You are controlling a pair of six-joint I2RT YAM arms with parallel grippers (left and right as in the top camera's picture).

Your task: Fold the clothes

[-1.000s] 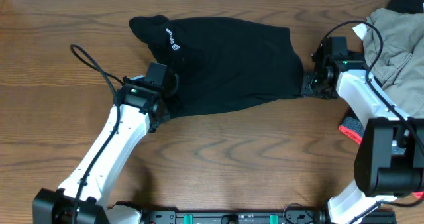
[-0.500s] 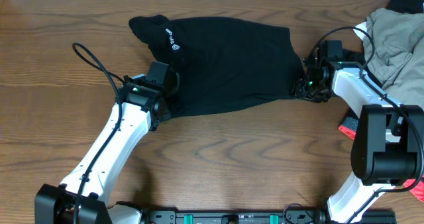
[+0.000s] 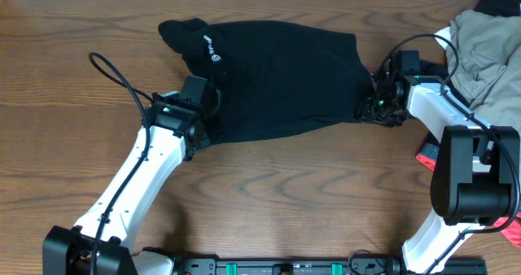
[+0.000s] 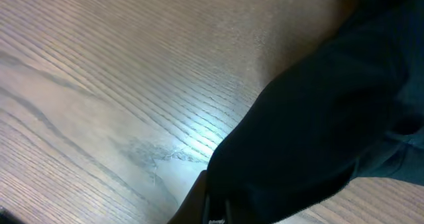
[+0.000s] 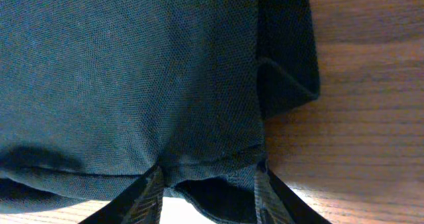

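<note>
Black shirt (image 3: 277, 80) is lying rumpled, unfolded, on the desk (image 3: 285, 194) toward its far edge, left fingers (image 4: 199, 207) clenching its near corner, right fingers (image 5: 147, 194) sitting parted astride its right hem, khaki pile (image 3: 488, 55) waiting at the right edge, folding barely starting.

Top cam looks down; wrist cams close on shirt (image 3: 277, 76).
</note>
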